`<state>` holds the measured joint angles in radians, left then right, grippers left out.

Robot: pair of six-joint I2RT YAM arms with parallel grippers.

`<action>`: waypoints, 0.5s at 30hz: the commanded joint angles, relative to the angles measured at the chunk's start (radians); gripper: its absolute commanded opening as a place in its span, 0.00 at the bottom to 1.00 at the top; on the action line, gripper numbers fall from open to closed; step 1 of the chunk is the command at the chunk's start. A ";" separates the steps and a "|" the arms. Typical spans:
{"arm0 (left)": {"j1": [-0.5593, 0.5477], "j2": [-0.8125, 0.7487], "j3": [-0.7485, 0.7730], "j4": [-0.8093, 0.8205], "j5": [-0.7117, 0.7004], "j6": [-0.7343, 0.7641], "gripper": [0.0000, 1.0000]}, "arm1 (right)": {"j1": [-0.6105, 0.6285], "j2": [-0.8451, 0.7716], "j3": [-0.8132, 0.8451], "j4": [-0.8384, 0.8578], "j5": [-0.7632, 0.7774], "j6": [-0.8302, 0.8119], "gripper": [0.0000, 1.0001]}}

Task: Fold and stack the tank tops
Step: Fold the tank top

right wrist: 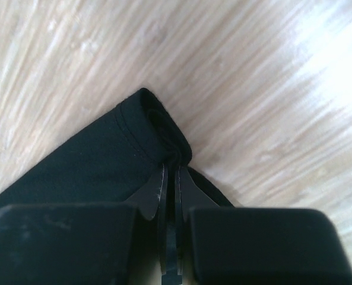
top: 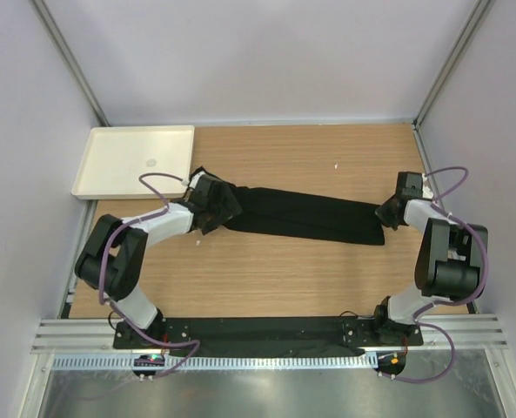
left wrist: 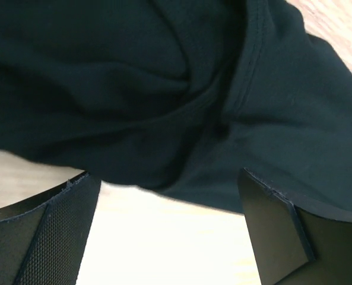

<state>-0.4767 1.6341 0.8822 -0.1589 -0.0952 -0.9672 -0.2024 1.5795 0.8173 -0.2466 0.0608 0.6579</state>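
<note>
- The black tank top (top: 305, 213) lies on the wooden table (top: 284, 270) as a long, narrow folded band, about midway between the table's far and near edges.
- Its long axis runs left to right across the table. It is slightly tilted, with the left end a little farther from the arm bases and the right end a little nearer.
- The left end is bunched and rumpled, and the right end finishes in a squarer, flatter edge. The overhead view does not show which end carries the straps.
- The left gripper (top: 216, 205) is at the band's left end, with its jaws spread wide. It is released and grasps nothing.
- The right gripper (top: 390, 213) is at the band's right end. It is clenched on the corner of the fabric.
- A white tray (top: 110, 170) sits at the far left corner of the table, just beyond the left gripper and apart from the garment.
- Only the left wrist view shows the crumpled folds and a curved stitched seam. The cloth lies just ahead of the two parted fingers (left wrist: 51, 231), with pale table visible between them.
- Only the right wrist view shows the pinch itself. The thin fingertips (right wrist: 161, 187) are pressed together on a folded, stitched edge of the top, and the rest of the fabric trails away to the lower left over the wood grain.
- Only the overhead view shows the garment's whole length and both arms at its ends.
</note>
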 commanded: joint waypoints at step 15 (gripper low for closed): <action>0.075 0.519 0.695 -0.252 0.092 0.143 0.91 | 0.299 -0.147 -0.029 -0.310 0.093 0.068 0.01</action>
<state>-0.4236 2.0567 1.4429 -0.2859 -0.0311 -0.8810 0.0547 1.4757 0.7860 -0.4721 0.1291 0.6853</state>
